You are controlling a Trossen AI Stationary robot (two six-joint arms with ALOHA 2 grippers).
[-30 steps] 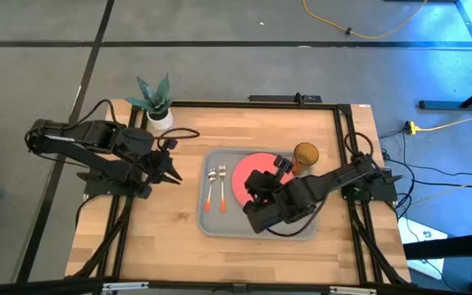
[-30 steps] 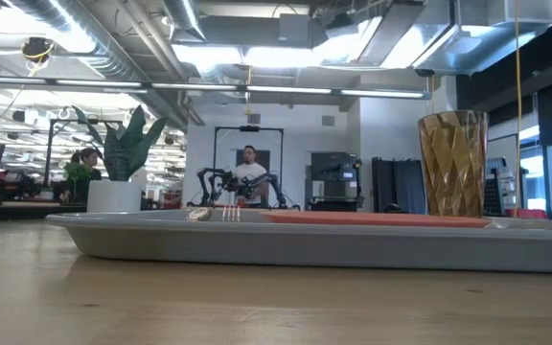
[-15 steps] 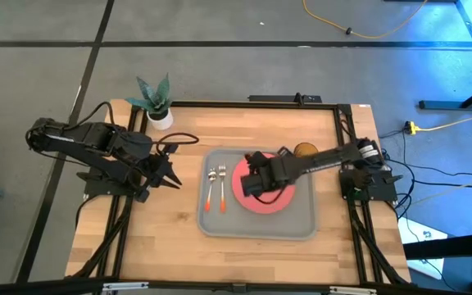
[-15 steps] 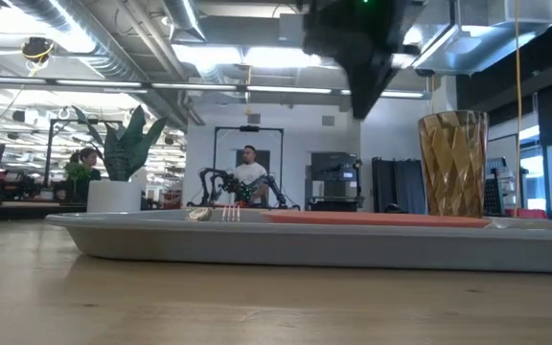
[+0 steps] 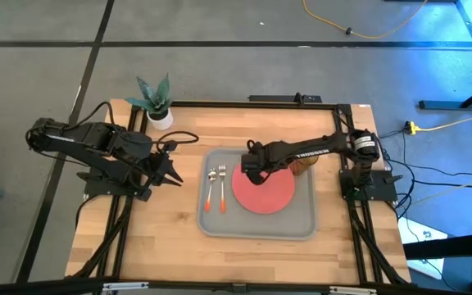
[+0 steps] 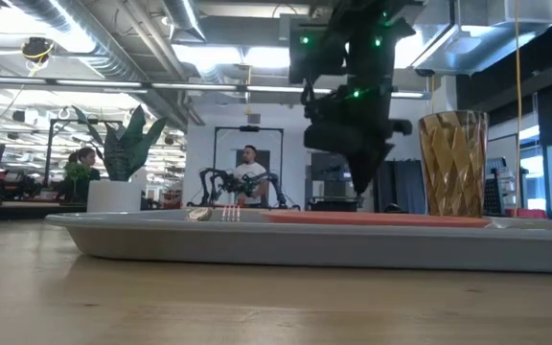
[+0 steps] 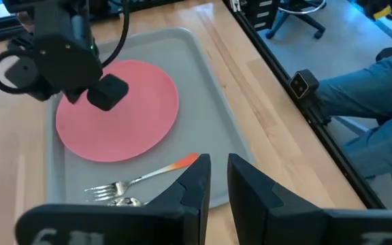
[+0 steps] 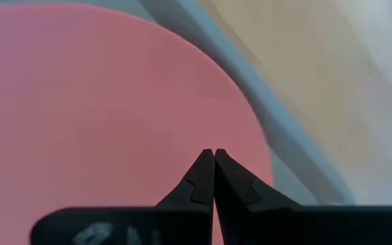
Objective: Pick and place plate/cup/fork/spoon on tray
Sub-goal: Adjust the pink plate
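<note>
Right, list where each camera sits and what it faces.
High: overhead, straight down on the tray; both arms show.
Low: at tabletop height, level across the tray rim; right arm hangs in.
Left wrist: past the slightly open left pincer toward plate and fork.
Right wrist: shut right pincer just over the plate.
All four share the plate.

No readable text or labels except "TROSSEN" on the right arm.

The table (image 5: 170, 238) has a pale wooden top in a dark metal frame and stands on a grey floor (image 5: 220, 74) crossed by dark lines. A yellow cable (image 5: 367, 33) lies on that floor. Beyond the table, ducts and bright ceiling lights (image 6: 247, 57) run overhead, and a person (image 6: 249, 172) sits far back.
</note>
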